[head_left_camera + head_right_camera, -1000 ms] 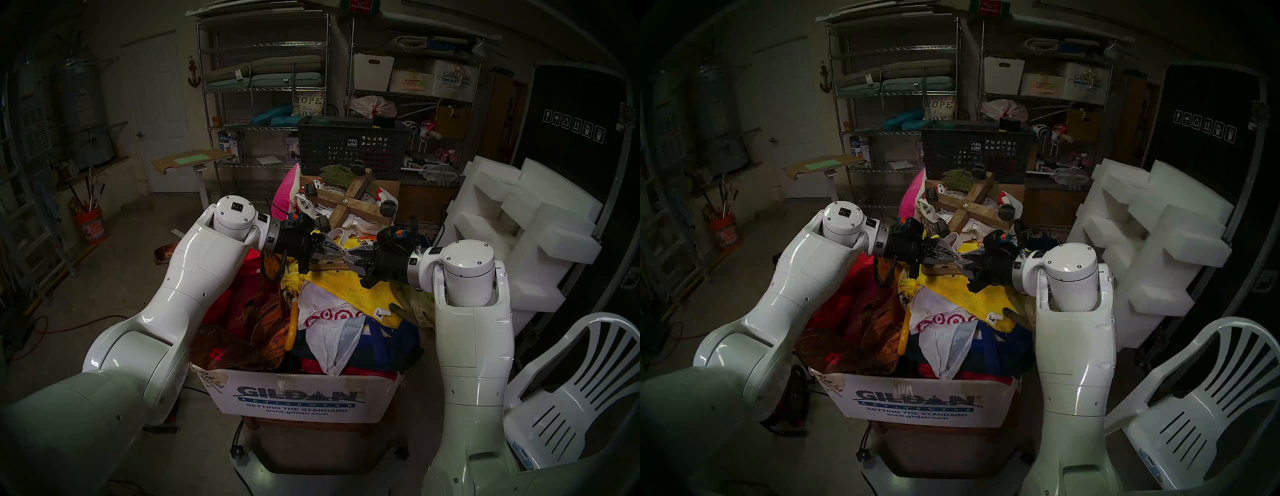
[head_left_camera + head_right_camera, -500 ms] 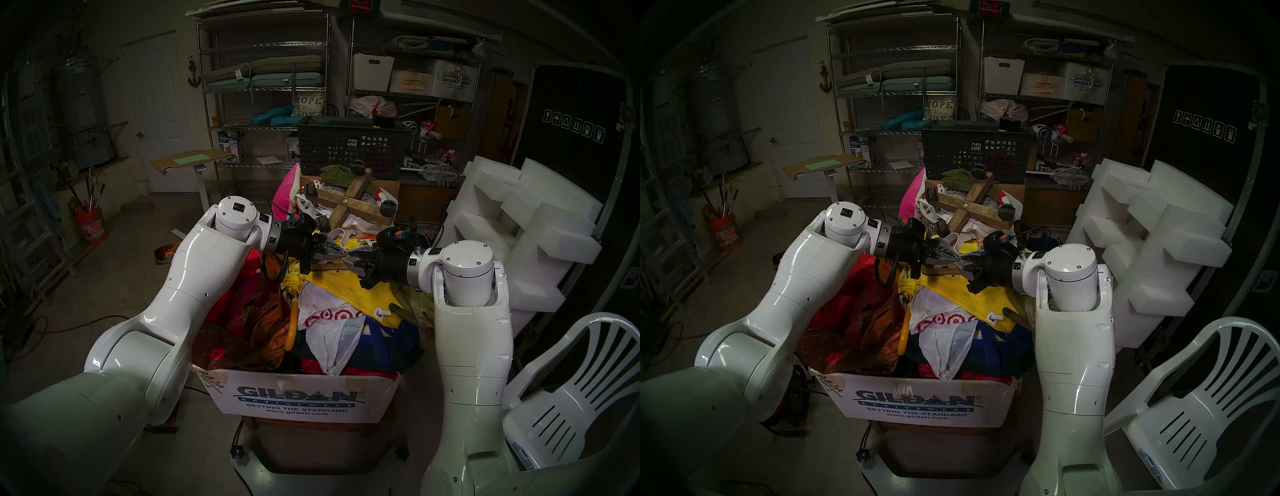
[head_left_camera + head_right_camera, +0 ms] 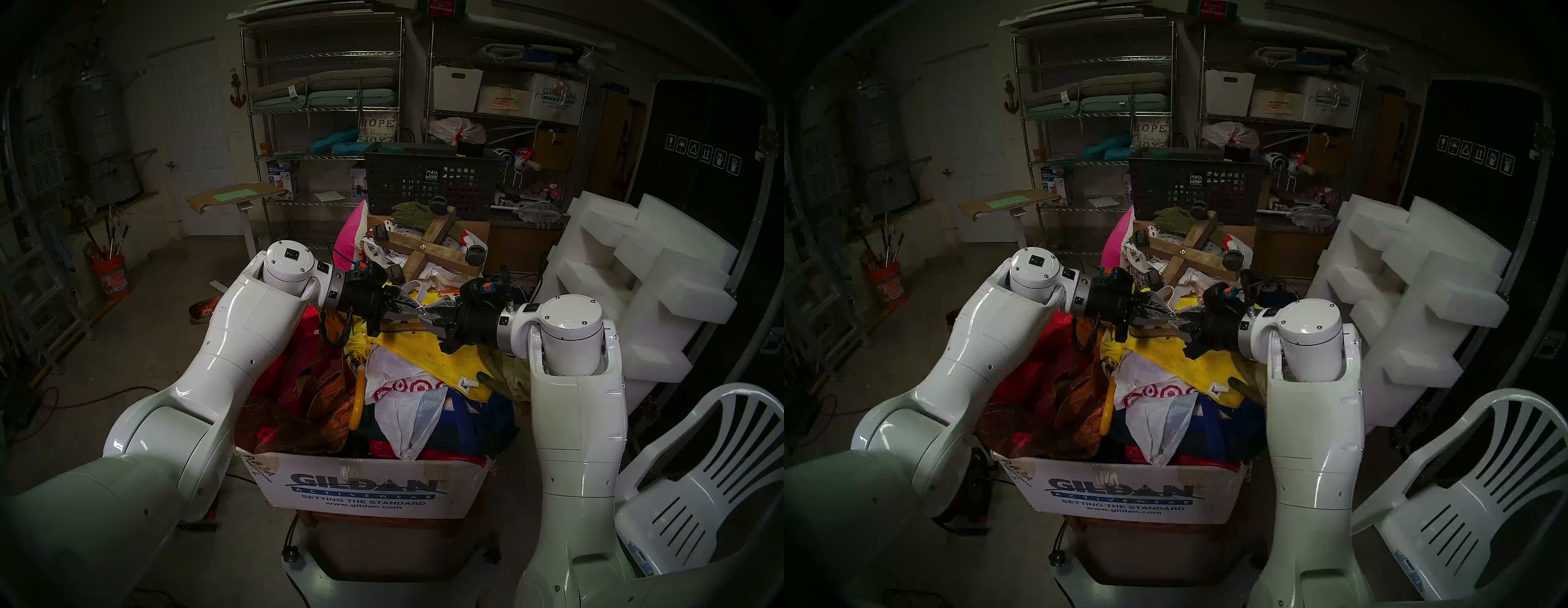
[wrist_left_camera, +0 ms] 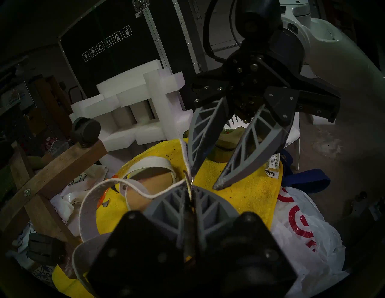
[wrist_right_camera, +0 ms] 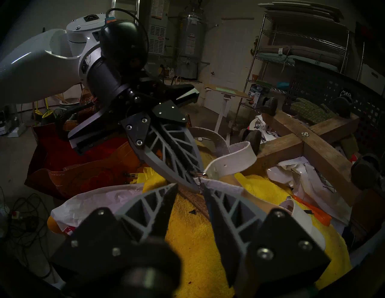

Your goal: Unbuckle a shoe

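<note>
Left claw (image 4: 190,194) pinching one buckle (image 4: 190,181); right claw (image 4: 205,180) parted; one shoe (image 4: 143,187).

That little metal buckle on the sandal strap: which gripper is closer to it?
Left. The left gripper is shut on the buckle; the right gripper is open just beside it, one fingertip nearly touching.

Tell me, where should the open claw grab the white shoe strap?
Pinch the white strap on its flat faces, right next to the buckle. The left gripper is clamped on the buckle, so the right gripper, jaws open, probably does best coming from the opposite side, where the strap arches up clear of the yellow towel.
</note>
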